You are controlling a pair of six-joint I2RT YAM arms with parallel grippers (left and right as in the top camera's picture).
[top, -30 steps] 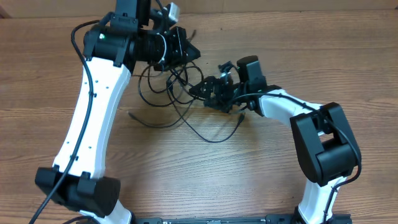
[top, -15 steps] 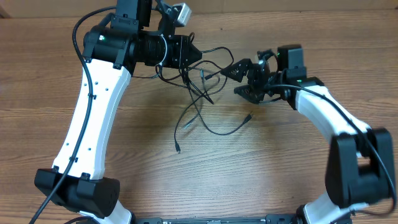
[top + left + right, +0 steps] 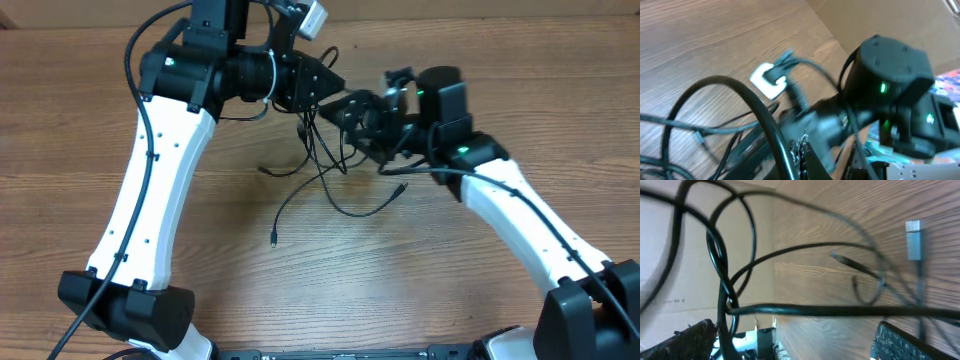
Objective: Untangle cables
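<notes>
Left hand [image 3: 334, 86] tight on hanging cables [image 3: 318, 150]

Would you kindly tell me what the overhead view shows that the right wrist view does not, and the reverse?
Only the overhead shows the left arm and right arm whole, the left hand shut on the raised black cables, and a loose plug end lying on the wooden table. Only the right wrist view shows, close up, a silver plug dangling and a strand running between the wide-apart fingers of the right hand. Both show those cables and the table.
</notes>
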